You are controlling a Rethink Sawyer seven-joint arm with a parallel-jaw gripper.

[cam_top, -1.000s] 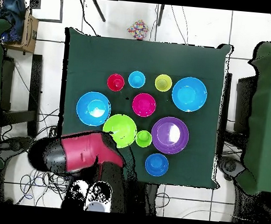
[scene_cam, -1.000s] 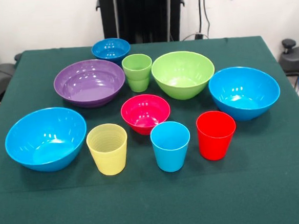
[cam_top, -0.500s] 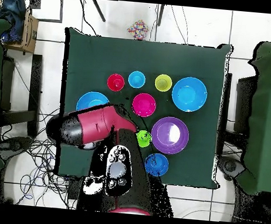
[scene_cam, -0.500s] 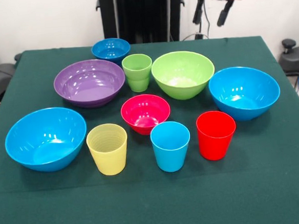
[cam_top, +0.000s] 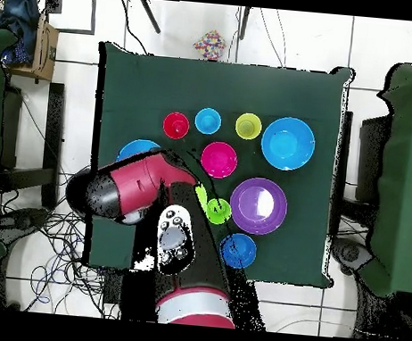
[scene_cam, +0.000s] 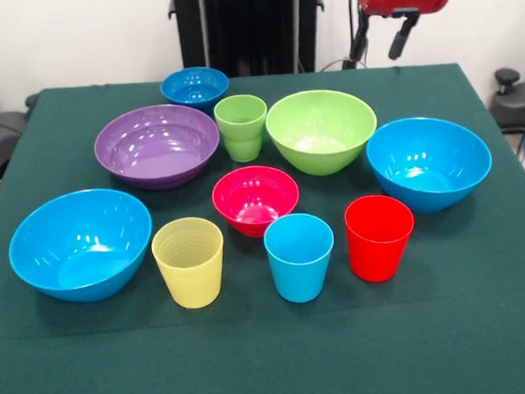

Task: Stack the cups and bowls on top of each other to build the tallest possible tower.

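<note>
Nothing is stacked: every piece stands apart on the green table [scene_cam: 488,325]. Near row: large blue bowl [scene_cam: 79,244], yellow cup [scene_cam: 189,262], blue cup [scene_cam: 299,256], red cup [scene_cam: 379,237]. Behind them sit the pink bowl [scene_cam: 255,198] and second large blue bowl [scene_cam: 429,162]; farther back the purple bowl [scene_cam: 157,145], green cup [scene_cam: 241,126], lime bowl [scene_cam: 321,130] and small dark blue bowl [scene_cam: 194,86]. The gripper [scene_cam: 381,35] hangs above the far edge, fingers spread, empty

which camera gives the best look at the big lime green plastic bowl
The front view: the glossy large lime-green plastic bowl shows whole, upright and empty. In the overhead view the red and black arm covers nearly all of it.
</note>
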